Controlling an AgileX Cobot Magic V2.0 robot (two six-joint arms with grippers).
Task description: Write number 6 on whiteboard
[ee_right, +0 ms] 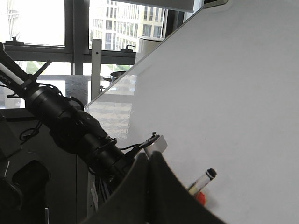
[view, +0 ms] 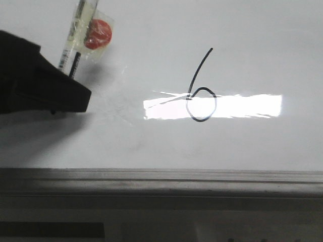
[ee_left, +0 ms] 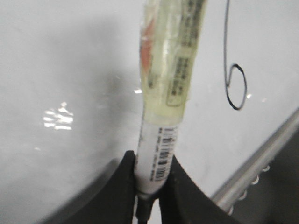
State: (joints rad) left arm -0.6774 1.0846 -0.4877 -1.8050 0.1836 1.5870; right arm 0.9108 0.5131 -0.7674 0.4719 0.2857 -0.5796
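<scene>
A thin black number 6 (view: 201,96) is drawn on the glossy whiteboard (view: 252,45), right of centre; it also shows in the left wrist view (ee_left: 233,86). My left gripper (view: 60,101) is at the left, shut on a white marker (view: 75,40) wrapped in clear tape with a red patch. In the left wrist view the black fingers (ee_left: 126,191) pinch the marker (ee_left: 161,140) near its dark tip. The marker is well left of the digit. My right gripper (ee_right: 149,161) is shut and empty, off to the side; the marker's end (ee_right: 204,179) shows past it.
A grey metal edge rail (view: 161,179) runs along the board's near edge. A bright window reflection (view: 242,106) lies across the 6's loop. The left arm (ee_right: 70,130), with cables, and windows stand beside the board in the right wrist view.
</scene>
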